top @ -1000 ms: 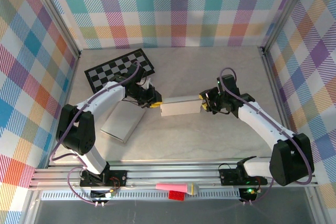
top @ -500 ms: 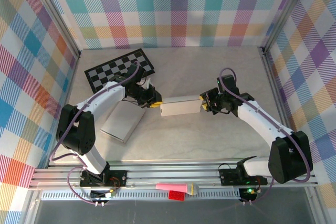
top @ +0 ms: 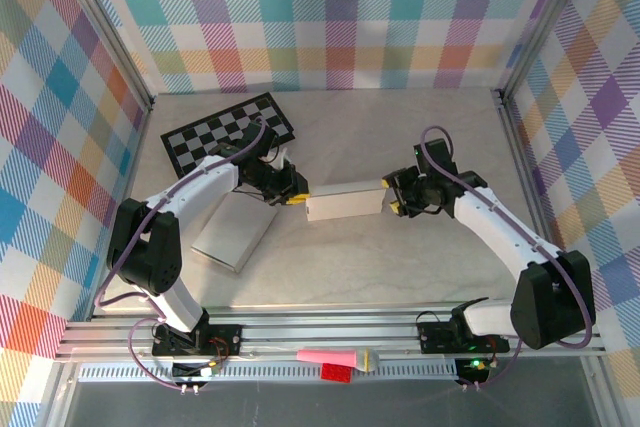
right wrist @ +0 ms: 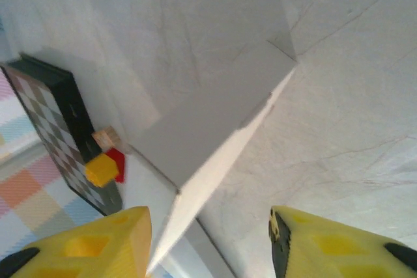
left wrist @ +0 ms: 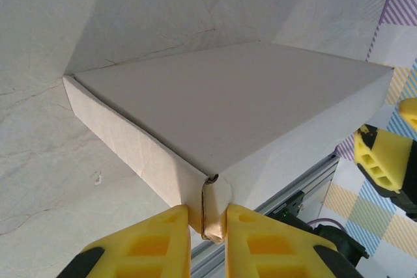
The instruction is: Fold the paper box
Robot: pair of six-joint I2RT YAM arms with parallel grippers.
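The white paper box [top: 345,202] is between the two arms. My left gripper [top: 297,197] is shut on the box's left corner. In the left wrist view its yellow fingers [left wrist: 146,245] pinch a folded corner flap of the box [left wrist: 228,109] at the gripper [left wrist: 208,216]. My right gripper [top: 392,201] stands open at the box's right end. In the right wrist view a corner edge of the box [right wrist: 208,115] runs in between the spread fingers [right wrist: 326,239] of that gripper [right wrist: 208,226] without touching either.
A black-and-white checkerboard [top: 228,130] lies at the back left. A flat white box [top: 232,227] rests under the left arm. A pink piece [top: 335,356] and a red block [top: 335,372] sit on the near rail. Plaid walls close in three sides.
My right gripper has opened and let go of the box's right end, shifting slightly right. The left gripper keeps its pinch and the box has not moved.
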